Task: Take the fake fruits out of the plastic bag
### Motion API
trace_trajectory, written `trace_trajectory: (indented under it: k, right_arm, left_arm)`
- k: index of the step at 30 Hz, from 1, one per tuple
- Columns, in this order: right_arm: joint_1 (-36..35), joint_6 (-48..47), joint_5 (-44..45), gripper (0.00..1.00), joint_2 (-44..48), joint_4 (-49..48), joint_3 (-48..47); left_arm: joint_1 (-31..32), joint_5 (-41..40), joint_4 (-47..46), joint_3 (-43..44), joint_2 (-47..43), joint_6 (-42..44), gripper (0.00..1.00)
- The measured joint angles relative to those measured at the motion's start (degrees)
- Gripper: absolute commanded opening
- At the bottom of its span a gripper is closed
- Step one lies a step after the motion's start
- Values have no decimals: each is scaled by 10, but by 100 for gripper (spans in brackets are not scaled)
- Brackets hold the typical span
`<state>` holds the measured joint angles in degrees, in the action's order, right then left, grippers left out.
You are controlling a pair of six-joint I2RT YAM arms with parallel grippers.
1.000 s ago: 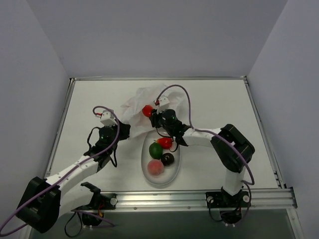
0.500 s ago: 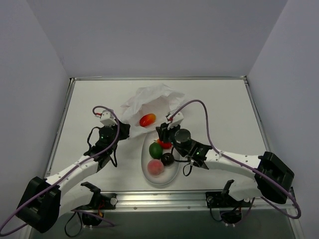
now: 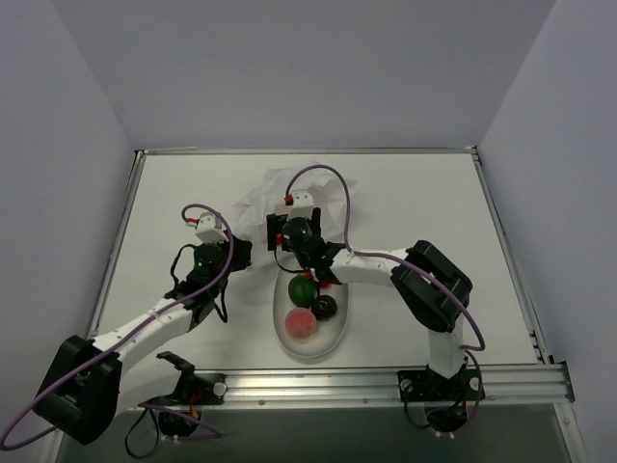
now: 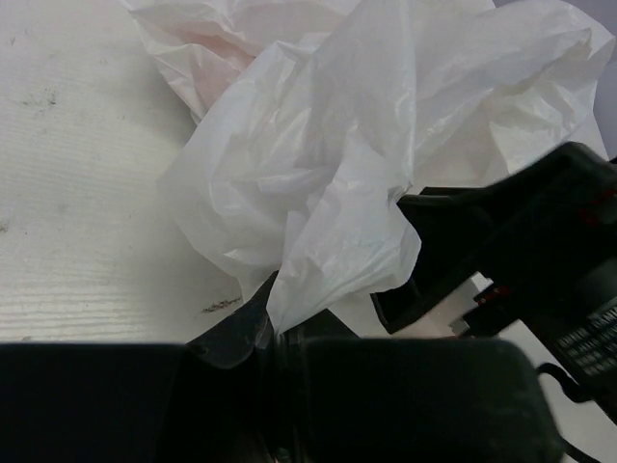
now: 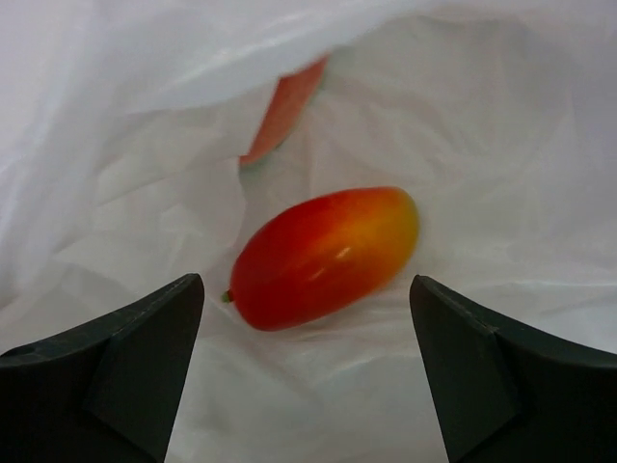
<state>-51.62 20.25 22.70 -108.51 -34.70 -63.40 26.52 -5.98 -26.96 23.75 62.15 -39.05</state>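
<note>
Right gripper (image 5: 304,289), jaws wide apart, is inside the bag (image 5: 501,135). The fruit (image 5: 323,256) lies just ahead between its fingers, long axis slanting across the gap. Left gripper (image 4: 275,333) seemingly pinches the bag's edge.

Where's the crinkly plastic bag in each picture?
Top external: plastic bag just above picture centre, partly covered.
Left wrist: fills the upper middle, a fold pinched at the bottom.
Right wrist: fills the whole background.
Shared landmark: the right gripper, open inside the bag.
</note>
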Motion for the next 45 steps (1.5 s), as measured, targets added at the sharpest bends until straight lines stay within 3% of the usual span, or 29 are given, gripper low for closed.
trace_trajectory:
  k: [11, 21, 26, 29, 31, 33, 34, 36, 39, 45]
  right_arm:
    - [17, 120, 28, 84, -91, 44, -62]
    - [30, 155, 31, 84, -139, 53, -114]
    - [45, 153, 36, 91, -144, 46, -117]
    - [59, 148, 35, 84, -156, 45, -136]
    - [67, 142, 35, 70, -160, 45, -144]
    - [71, 138, 35, 63, -161, 45, -147]
    - [75, 134, 35, 64, -161, 44, -147]
    - [81, 131, 34, 80, -161, 45, -148]
    - [87, 131, 26, 93, -161, 47, -148]
    - [78, 144, 13, 90, -161, 54, -141]
  left_arm:
    - [0, 7, -3, 0, 0, 0, 2]
    - [0, 7, -3, 0, 0, 0, 2]
    - [0, 7, -3, 0, 0, 0, 2]
    - [0, 7, -3, 0, 0, 0, 2]
    - [0, 7, -3, 0, 0, 0, 2]
    - [0, 6, -3, 0, 0, 0, 2]
    - [0, 6, -3, 0, 0, 0, 2]
    - [0, 6, -3, 0, 0, 0, 2]
    - [0, 6, -3, 0, 0, 0, 2]
    - [0, 6, -3, 0, 0, 0, 2]
